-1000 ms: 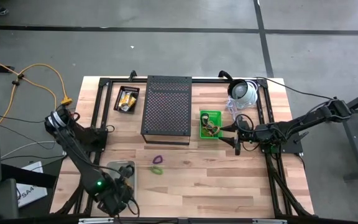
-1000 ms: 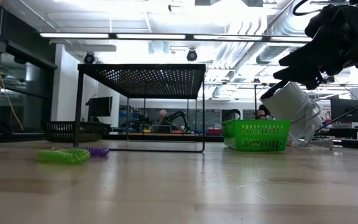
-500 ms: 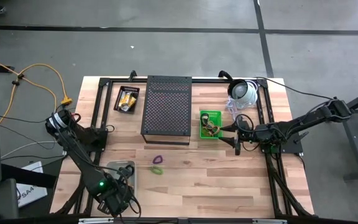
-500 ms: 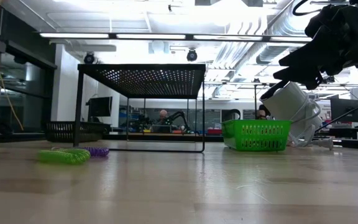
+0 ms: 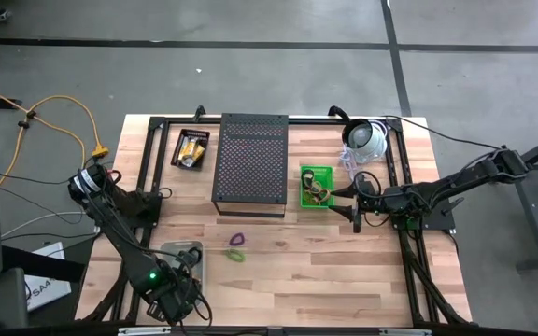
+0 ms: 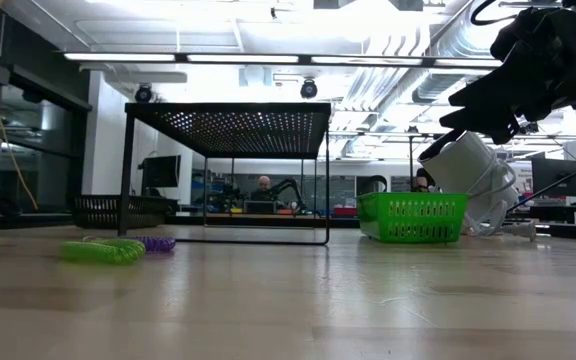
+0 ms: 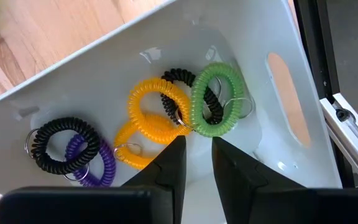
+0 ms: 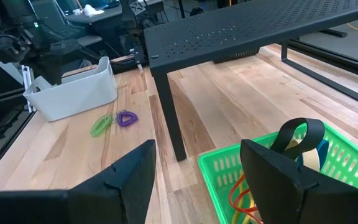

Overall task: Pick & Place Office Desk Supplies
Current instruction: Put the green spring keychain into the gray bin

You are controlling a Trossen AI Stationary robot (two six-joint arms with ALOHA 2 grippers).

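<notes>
The jaws of the left gripper [image 7: 194, 158] stand slightly apart, empty, over the white bin [image 7: 278, 74] holding coil loops [image 7: 160, 112]; the right gripper [image 8: 194, 171], jaws wide, hovers above the green basket [image 8: 229, 174], its contents partly hidden.

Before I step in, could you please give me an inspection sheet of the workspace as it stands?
Surface: wooden table, mostly bare at the front.
Job's things: green loop and purple loop loose on the table; yellow, green, black and purple coils in the white bin; rubber bands in the green basket; packets in the black tray.
Clutter: black mesh stand; white dome device.
Grippers: left gripper over the white bin, fingers slightly apart, holding nothing; right gripper open beside the green basket.
Cables: yellow cable on the floor.
Surroundings: a person far behind in the low view.
</notes>
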